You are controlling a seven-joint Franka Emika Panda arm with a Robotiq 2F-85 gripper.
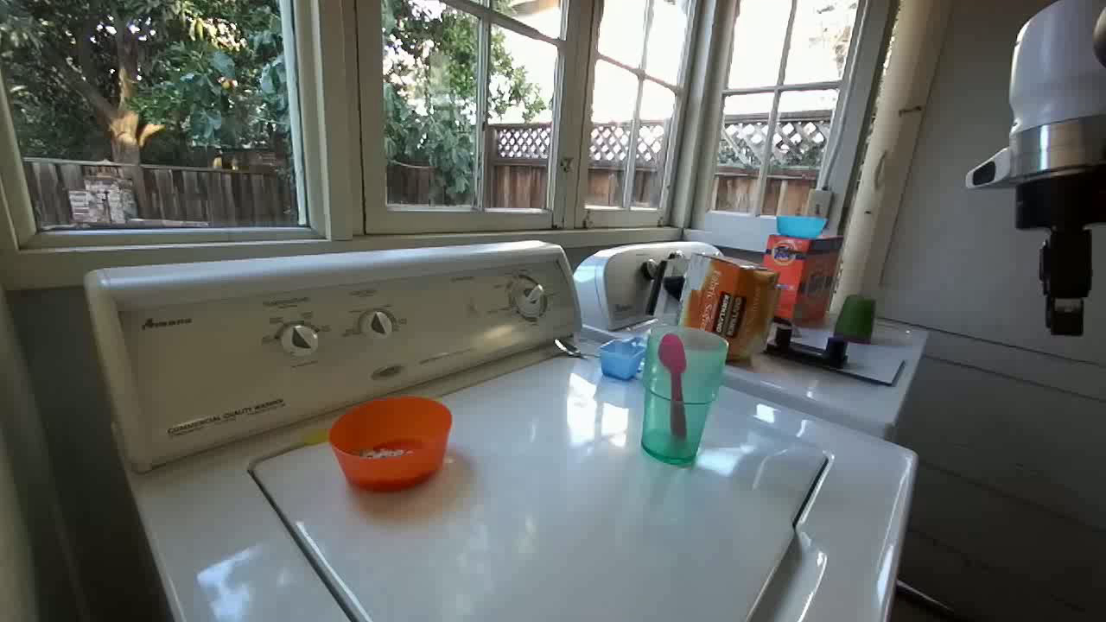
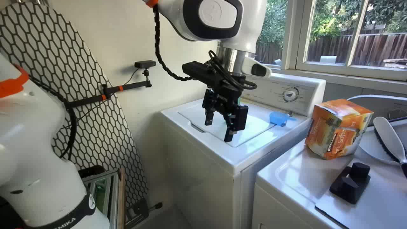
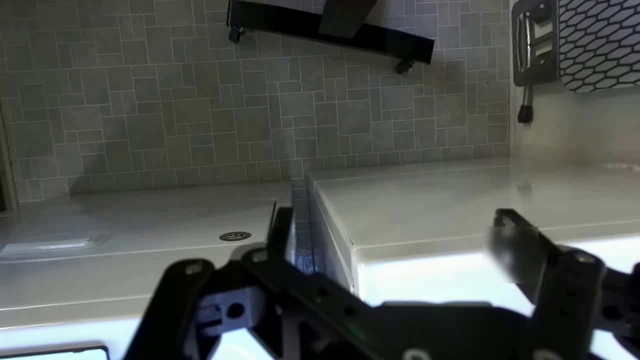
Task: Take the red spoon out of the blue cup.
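The blue cup [image 1: 707, 380], a tall translucent teal tumbler, stands upright on the white washer lid in an exterior view. The red spoon [image 1: 676, 376] leans inside it, head up near the rim, seen through the wall. In an exterior view only a sliver of teal, likely the blue cup [image 2: 238, 101], shows behind the gripper; the spoon is hidden there. My gripper [image 2: 218, 130] is open and empty, raised and apart from the cup. It also shows at the right edge of an exterior view [image 1: 1064, 321]. In the wrist view the fingers [image 3: 395, 220] are wide apart; cup and spoon are out of view.
An orange bowl [image 1: 389, 466] with white bits stands on the washer [image 1: 518, 553]. A small blue container [image 1: 620, 358] is behind the cup, near the control panel [image 1: 346, 345]. A softener box [image 2: 338, 130] and a black handle piece [image 2: 349, 183] sit on the neighbouring machine, across a gap.
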